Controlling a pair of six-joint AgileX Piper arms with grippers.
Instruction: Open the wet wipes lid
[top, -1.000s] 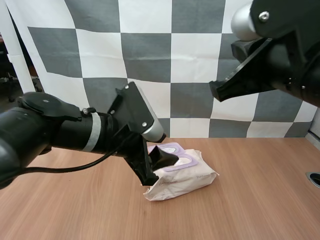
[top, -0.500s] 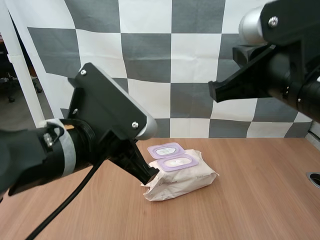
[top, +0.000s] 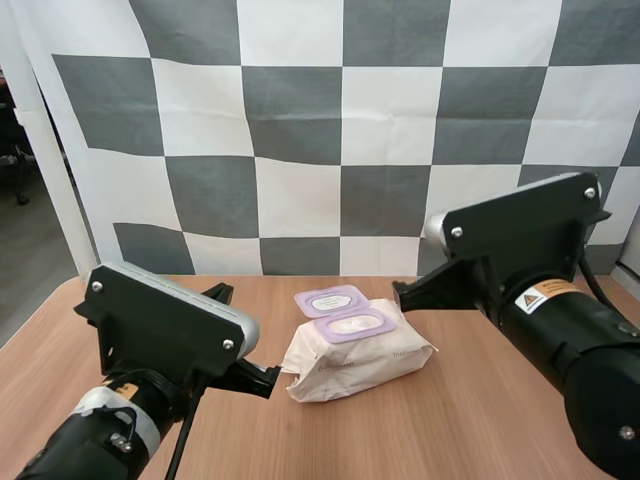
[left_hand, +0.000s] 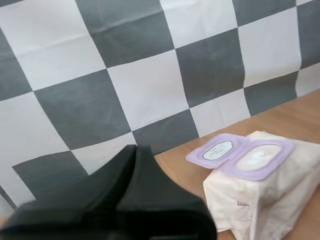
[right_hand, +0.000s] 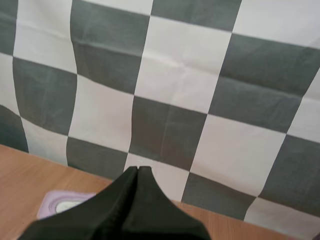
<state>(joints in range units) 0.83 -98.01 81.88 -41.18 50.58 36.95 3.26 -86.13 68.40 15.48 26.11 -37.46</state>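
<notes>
Black arms (top: 575, 350), silver screws (top: 456, 232), warning label (top: 543, 296)

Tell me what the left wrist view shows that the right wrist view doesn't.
Left wrist view: the left tool, shut, and beside it the white wet wipes pack with its opening uncovered. Right wrist view: the right tool, shut. Shared: the purple lid and the wooden table.

One pack of wet wipes (top: 360, 352), two tools (left_hand: 136, 148) (right_hand: 138, 169).
</notes>
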